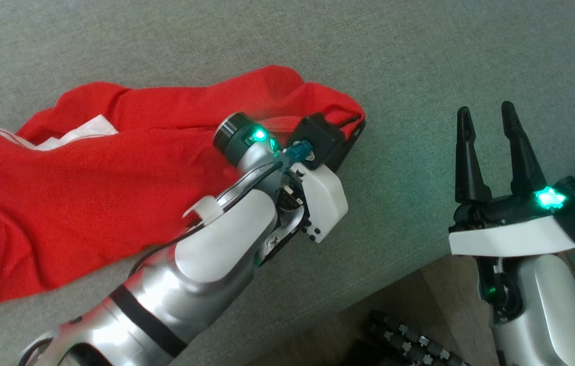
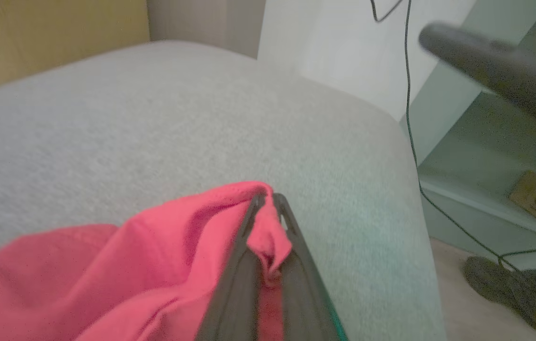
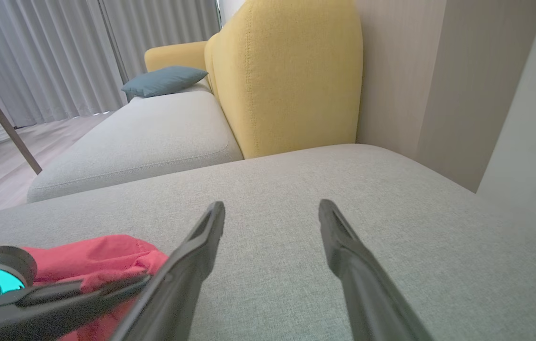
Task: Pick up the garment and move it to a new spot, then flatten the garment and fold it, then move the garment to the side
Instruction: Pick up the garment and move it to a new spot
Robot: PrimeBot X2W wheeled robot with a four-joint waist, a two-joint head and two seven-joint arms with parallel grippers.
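Left fingers clamp rumpled red garment, maybe hem; right fingers apart over woven grey cushion.

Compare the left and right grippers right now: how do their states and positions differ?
The left gripper is shut, pinching an edge fold of the red garment; the right gripper is open and holds nothing. The left gripper sits at the garment's end, while the right gripper stands apart from it over bare grey cushion. Both are dark, two-fingered and above the same cushion.
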